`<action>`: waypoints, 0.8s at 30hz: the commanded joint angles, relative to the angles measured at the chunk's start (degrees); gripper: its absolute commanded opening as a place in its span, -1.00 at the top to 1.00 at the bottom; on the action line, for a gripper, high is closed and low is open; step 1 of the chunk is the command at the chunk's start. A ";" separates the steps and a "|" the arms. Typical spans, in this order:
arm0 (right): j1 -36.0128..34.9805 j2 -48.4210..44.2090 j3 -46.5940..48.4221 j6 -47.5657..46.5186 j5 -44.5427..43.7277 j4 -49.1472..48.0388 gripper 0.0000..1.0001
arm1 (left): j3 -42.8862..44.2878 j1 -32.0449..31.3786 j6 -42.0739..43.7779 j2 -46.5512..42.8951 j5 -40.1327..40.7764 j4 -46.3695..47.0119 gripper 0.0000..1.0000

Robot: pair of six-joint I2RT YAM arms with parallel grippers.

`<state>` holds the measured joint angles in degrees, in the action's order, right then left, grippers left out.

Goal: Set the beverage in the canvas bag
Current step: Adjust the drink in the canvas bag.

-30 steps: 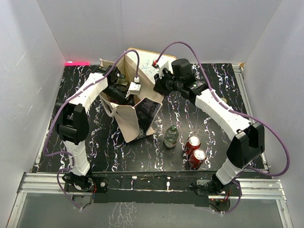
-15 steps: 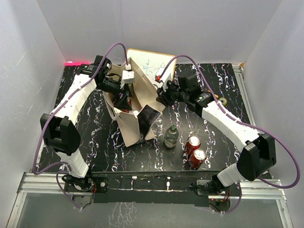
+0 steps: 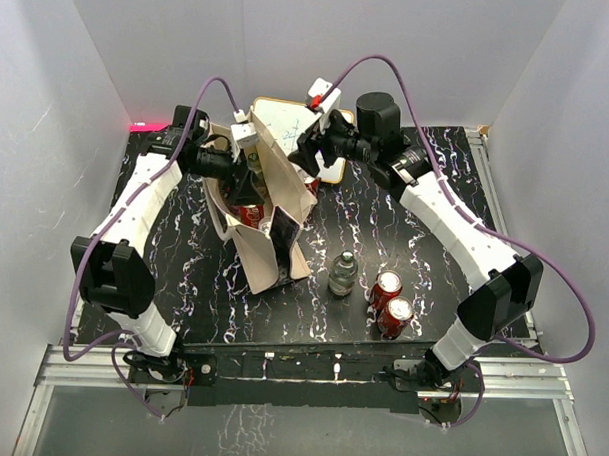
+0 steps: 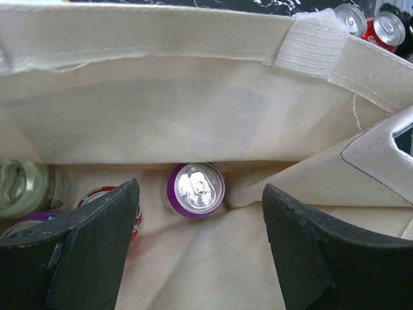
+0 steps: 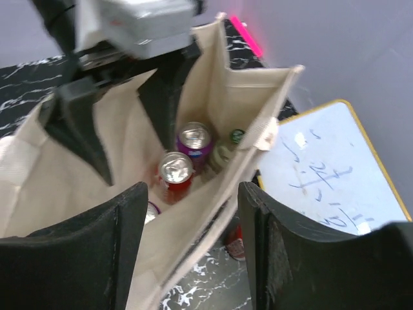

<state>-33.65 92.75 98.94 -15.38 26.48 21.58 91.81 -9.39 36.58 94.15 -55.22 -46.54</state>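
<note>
The canvas bag (image 3: 267,249) stands open left of the table's middle. Looking straight down into it, the left wrist view shows a purple can (image 4: 195,189) upright on the bag's floor, a red can (image 4: 106,197) half hidden behind a finger, and a pale bottle (image 4: 26,187). My left gripper (image 4: 200,258) hangs open above the purple can, holding nothing; from above it (image 3: 248,176) sits over the bag's mouth. My right gripper (image 5: 193,252) is open above the bag's right rim (image 5: 193,219), with nothing between its jaws. On the table stand a clear bottle (image 3: 342,273) and two red cans (image 3: 386,287) (image 3: 396,313).
A white framed board (image 3: 293,126) with writing lies behind the bag, close under the right arm. Something small and red (image 5: 235,242) lies on the table between the bag and the board. White walls close in the table at left, back and right.
Both grippers have opened. The left one has risen out of the bag toward its far left rim. The right one has let go of the bag's rim and shifted up and left.
</note>
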 commanded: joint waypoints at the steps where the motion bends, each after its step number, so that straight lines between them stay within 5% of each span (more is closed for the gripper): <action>1: -2.96 -0.64 1.55 -1.18 4.45 1.74 -0.11 | -0.72 2.79 -7.09 -4.95 0.07 3.73 -0.44; 8: -6.24 1.77 1.33 -5.55 9.74 9.26 0.18 | -0.99 4.03 -7.72 -6.35 4.60 2.21 -0.39; 24: -14.17 -0.84 -6.53 -19.29 12.56 23.81 0.32 | -4.15 3.78 -1.73 -6.92 8.28 -0.67 -0.37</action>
<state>-45.36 95.59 95.64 -30.30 37.26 41.87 88.71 -5.74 32.84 89.38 -48.23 -45.65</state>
